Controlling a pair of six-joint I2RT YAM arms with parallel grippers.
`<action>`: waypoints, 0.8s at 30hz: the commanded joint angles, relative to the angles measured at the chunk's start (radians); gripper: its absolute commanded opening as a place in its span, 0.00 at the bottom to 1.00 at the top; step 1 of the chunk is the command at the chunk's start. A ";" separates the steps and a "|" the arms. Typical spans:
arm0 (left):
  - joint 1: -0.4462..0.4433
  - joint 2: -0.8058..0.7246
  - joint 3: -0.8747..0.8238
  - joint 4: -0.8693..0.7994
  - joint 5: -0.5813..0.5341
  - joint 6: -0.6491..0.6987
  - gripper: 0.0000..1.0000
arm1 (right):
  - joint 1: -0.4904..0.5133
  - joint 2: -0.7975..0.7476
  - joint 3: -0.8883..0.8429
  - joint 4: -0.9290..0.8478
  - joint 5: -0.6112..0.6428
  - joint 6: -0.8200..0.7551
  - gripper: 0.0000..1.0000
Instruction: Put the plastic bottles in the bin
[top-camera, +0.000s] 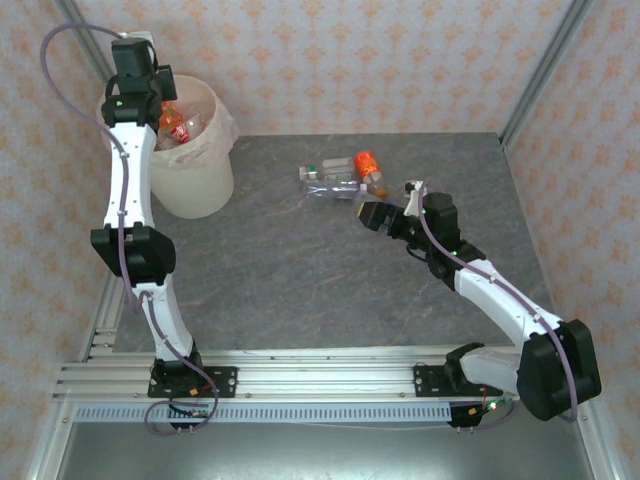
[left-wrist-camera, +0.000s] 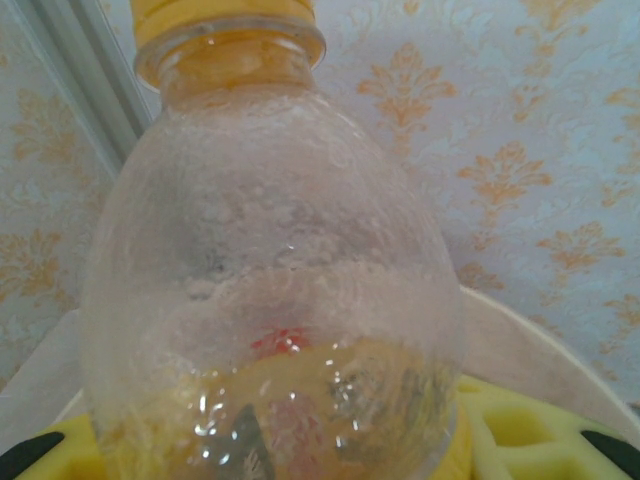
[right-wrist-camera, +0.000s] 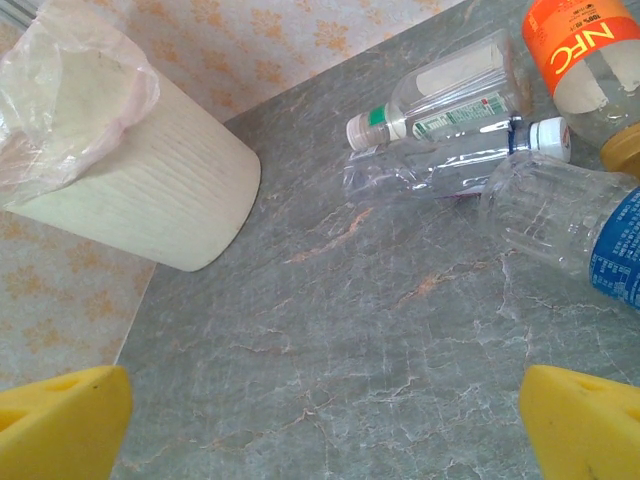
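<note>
Bin (top-camera: 190, 170), cream, pink bag liner (right-wrist-camera: 60, 100), at the far left corner. It holds orange-labelled bottles (top-camera: 172, 125); the left arm hides the rest.
Left gripper (top-camera: 140, 92), above the bin rim, clamped on a clear yellow-capped bottle (left-wrist-camera: 270, 300); label blurred.
Right gripper (right-wrist-camera: 320, 430), jaws wide, nothing between, well above the table (right-wrist-camera: 330, 330).
On the table, right of centre and touching: NFC orange-label bottle (right-wrist-camera: 580, 50), green-banded bottle (right-wrist-camera: 450, 95), crushed clear bottle (right-wrist-camera: 440, 170), blue-label bottle (right-wrist-camera: 570, 220) cut off at the frame edge.
Open tabletop between bin and cluster.
</note>
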 joint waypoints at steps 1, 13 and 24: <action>0.003 0.009 0.030 -0.054 0.071 0.030 0.49 | -0.003 0.010 0.035 0.005 0.016 -0.011 1.00; 0.005 0.026 0.004 -0.103 0.075 -0.030 0.85 | -0.003 0.010 0.039 0.003 0.007 -0.014 0.99; -0.003 0.007 -0.001 -0.125 0.192 -0.197 0.99 | -0.004 0.039 0.050 -0.010 0.019 -0.011 0.99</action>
